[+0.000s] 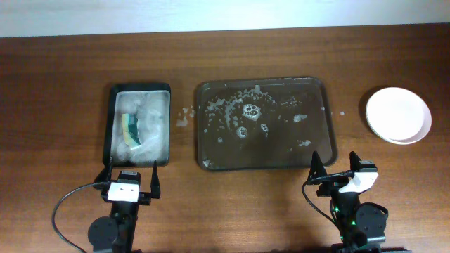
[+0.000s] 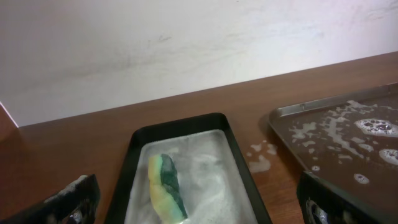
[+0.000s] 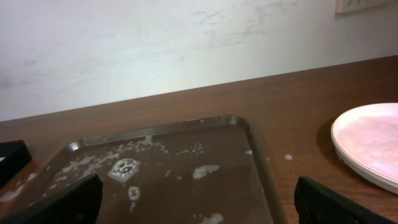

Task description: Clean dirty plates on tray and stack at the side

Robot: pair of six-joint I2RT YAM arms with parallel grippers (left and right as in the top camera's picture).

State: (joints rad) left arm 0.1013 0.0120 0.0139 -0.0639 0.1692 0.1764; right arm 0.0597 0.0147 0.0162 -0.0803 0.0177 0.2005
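Left gripper, right gripper spread wide, empty; plates stacked beside foamy tray.

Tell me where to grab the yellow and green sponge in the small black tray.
Take the yellow and green sponge across its narrow width, mid-length, coming straight down with the left gripper, jaws open. Its long side points toward that arm, and the raised walls of the foamy small black tray block a sideways approach.
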